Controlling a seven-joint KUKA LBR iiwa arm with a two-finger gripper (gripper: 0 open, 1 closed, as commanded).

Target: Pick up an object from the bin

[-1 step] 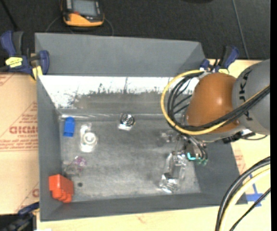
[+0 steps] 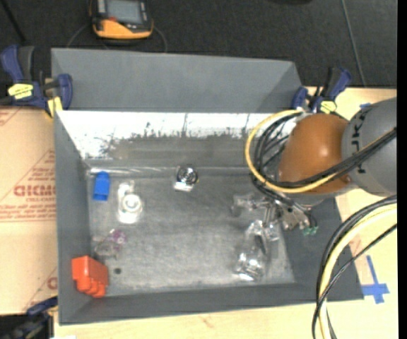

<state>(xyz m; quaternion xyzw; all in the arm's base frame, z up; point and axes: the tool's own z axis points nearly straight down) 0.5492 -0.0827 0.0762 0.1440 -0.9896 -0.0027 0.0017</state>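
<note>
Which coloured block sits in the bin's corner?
The chunky orange block, in the lower-left corner; the small blue rectangular block lies farther up the left wall.

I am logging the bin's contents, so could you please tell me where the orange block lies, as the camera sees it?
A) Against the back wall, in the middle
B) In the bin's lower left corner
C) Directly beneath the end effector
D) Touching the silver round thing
B: the orange block sits in the lower left corner of the bin, well apart from the end effector on the right side.
</note>
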